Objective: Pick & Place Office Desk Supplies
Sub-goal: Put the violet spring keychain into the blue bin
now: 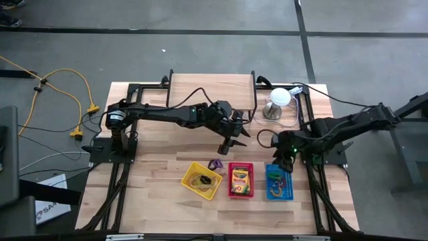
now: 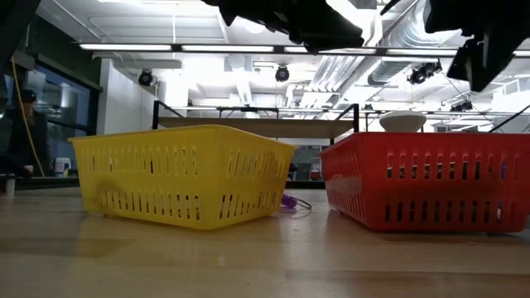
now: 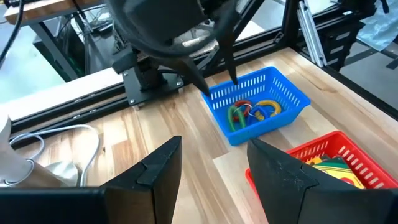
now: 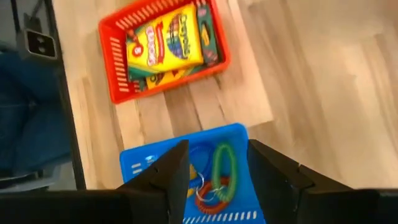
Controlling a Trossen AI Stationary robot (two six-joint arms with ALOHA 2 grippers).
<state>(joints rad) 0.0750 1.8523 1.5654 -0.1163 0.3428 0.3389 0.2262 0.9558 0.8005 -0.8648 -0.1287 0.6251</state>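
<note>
Three small baskets stand in a row near the table's near edge. The yellow basket (image 1: 202, 179) (image 2: 182, 178) holds thin band loops. The red basket (image 1: 241, 179) (image 4: 168, 46) holds crayon boxes (image 4: 165, 37). The blue basket (image 1: 279, 181) (image 3: 255, 109) holds coloured coil rings (image 4: 217, 174). A small purple item (image 1: 215, 164) (image 2: 290, 201) lies on the wood between the yellow and red baskets. My left gripper (image 1: 231, 139) (image 3: 214, 168) hovers open above the table's middle, beyond the red basket. My right gripper (image 1: 287, 152) (image 4: 214, 180) hangs open over the blue basket's far end. Both are empty.
A white dome on a metal base (image 1: 277, 102) stands at the far right. A raised wooden shelf (image 1: 212, 90) stands at the middle of the far edge. Black frame rails (image 1: 321, 181) run along both sides. Bare wood lies left of the yellow basket and between the baskets and the shelf.
</note>
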